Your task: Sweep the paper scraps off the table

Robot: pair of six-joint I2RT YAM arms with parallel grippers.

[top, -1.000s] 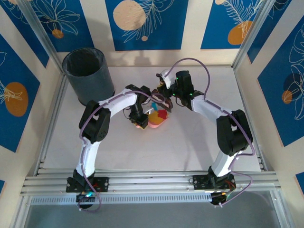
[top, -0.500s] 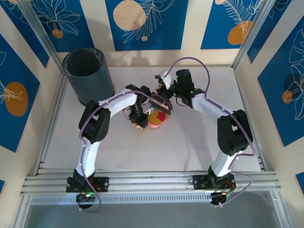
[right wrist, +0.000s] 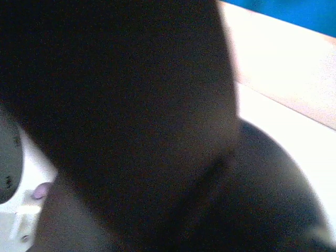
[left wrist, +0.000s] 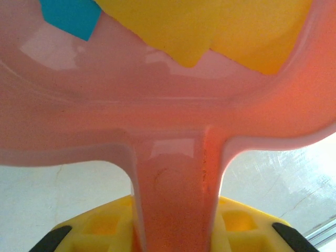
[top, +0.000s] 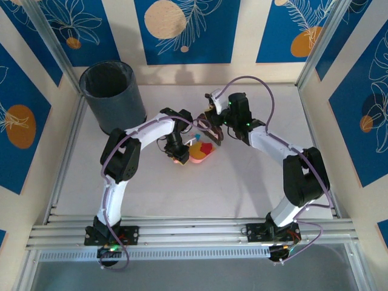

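A pink dustpan (top: 204, 156) lies on the table (top: 242, 182) near its middle. My left gripper (top: 177, 155) is shut on its handle (left wrist: 176, 199), with the yellow fingers (left wrist: 241, 226) on either side. Paper scraps lie inside the pan: a red one (top: 207, 147), a yellow one (left wrist: 220, 26) and a cyan one (left wrist: 71, 16). My right gripper (top: 213, 123) hovers just behind the pan's mouth, shut on a small dark brush (top: 216, 136). In the right wrist view a dark blurred shape (right wrist: 131, 115) hides the fingers.
A dark grey bin (top: 113, 97) stands at the table's back left corner. Aluminium rails (top: 194, 233) run along the near edge. Blue-and-cream walls close in the back and both sides.
My right arm has drawn the brush a little to the right and back from the pan's mouth, uncovering the red scrap. The left arm and dustpan have stayed put.
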